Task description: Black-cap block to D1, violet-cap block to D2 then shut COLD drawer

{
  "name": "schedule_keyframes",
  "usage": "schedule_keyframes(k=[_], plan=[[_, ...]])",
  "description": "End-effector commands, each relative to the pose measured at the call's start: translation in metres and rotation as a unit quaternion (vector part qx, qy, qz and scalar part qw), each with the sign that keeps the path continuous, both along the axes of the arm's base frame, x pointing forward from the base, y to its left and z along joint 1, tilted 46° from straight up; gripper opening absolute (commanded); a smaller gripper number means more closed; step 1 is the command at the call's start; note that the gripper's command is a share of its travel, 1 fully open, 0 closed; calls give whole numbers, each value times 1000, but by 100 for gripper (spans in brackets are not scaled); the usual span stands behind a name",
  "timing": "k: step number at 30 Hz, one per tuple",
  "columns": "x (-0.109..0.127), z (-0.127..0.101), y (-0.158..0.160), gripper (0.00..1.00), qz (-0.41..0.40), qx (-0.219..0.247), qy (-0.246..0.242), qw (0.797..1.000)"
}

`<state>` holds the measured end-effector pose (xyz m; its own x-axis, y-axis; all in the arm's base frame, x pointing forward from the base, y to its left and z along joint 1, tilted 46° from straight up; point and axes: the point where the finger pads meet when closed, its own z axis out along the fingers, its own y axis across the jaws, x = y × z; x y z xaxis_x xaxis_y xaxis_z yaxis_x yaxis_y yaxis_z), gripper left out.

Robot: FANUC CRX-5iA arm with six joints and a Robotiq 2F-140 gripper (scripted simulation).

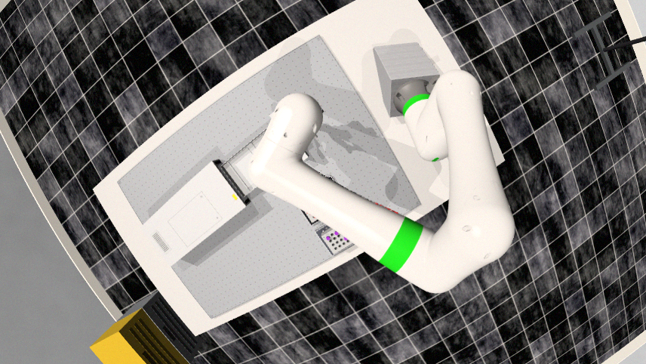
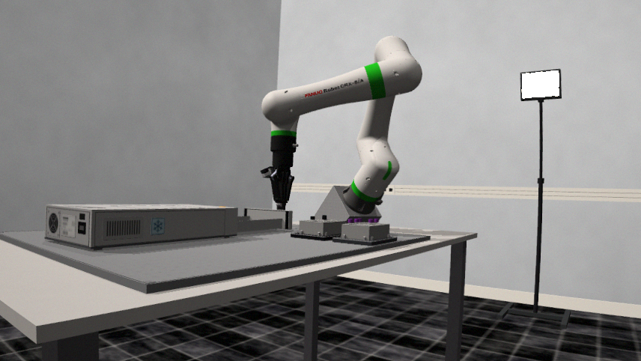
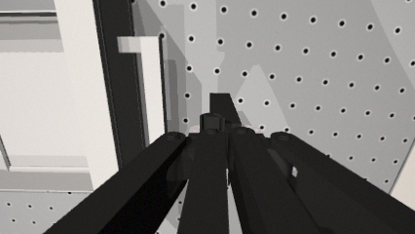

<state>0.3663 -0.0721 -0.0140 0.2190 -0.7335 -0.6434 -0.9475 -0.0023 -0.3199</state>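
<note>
COLD (image 1: 194, 217) (image 2: 170, 228) has its yellow lamp (image 1: 234, 197) lit. Its drawer (image 1: 242, 167) (image 2: 264, 224) (image 3: 36, 97) stands open, with no block in the part that shows. My gripper (image 2: 280, 207) (image 3: 218, 108) is shut and empty, pointing down just outside the drawer's front, beyond its pale handle (image 3: 153, 88). The fingertips are partly hidden behind the drawer in the exterior view. The block with black caps (image 2: 316, 228) sits on D1 (image 2: 309, 237); the block with violet caps (image 1: 334, 242) (image 2: 365, 232) sits on D2 (image 2: 365, 242). Both look flat. The arm hides much of them in the top view.
The perforated deck (image 1: 253, 253) (image 2: 179, 265) (image 3: 321, 63) lies under COLD, the drawer and both slots. The two blocks stand close together, on the near side of the drawer in the exterior view. The arm's grey pedestal (image 1: 404, 63) (image 2: 329, 208) stands behind them.
</note>
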Motion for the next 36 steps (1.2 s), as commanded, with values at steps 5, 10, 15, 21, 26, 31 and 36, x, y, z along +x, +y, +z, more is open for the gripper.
schedule_keyframes(k=[5, 10, 15, 21, 26, 31, 36], plan=[[2, -5, 4, 10, 0, -1, 0, 1000], [3, -8, 7, 10, 0, -1, 0, 1000], [3, -8, 7, 10, 0, -1, 0, 1000], [9, -6, 7, 10, 0, -1, 0, 1000], [13, -5, 7, 10, 0, -1, 0, 1000], [19, -3, 7, 10, 0, -1, 0, 1000], [26, 0, 7, 10, 0, -1, 0, 1000]])
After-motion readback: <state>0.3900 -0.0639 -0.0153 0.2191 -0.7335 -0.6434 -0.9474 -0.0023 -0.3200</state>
